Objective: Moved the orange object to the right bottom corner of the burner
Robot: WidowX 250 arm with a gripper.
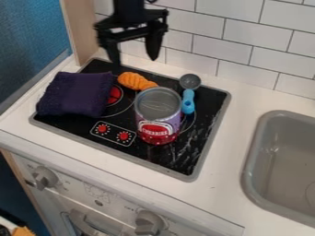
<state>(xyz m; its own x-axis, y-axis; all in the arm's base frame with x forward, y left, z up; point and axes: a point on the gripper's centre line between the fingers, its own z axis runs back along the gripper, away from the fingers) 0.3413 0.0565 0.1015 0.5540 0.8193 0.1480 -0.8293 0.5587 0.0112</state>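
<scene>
The gripper [135, 54] hangs open at the top of the view, its two fingers pointing down with nothing between them, above the back of the stove. An orange object [137, 81], ridged and rounded, lies on the back part of the black burner plate [159, 160], lower in the view than the gripper. Its right end is close behind a can, and I cannot tell if they touch. The plate's right bottom corner is at the front, near the counter edge.
An open can [158, 120] stands mid-plate. A folded purple cloth [76, 93] lies at its left, a blue-handled spoon [188, 100] behind the can to the right. A grey sink [251, 161] is at right; a tiled wall [249, 28] rises behind.
</scene>
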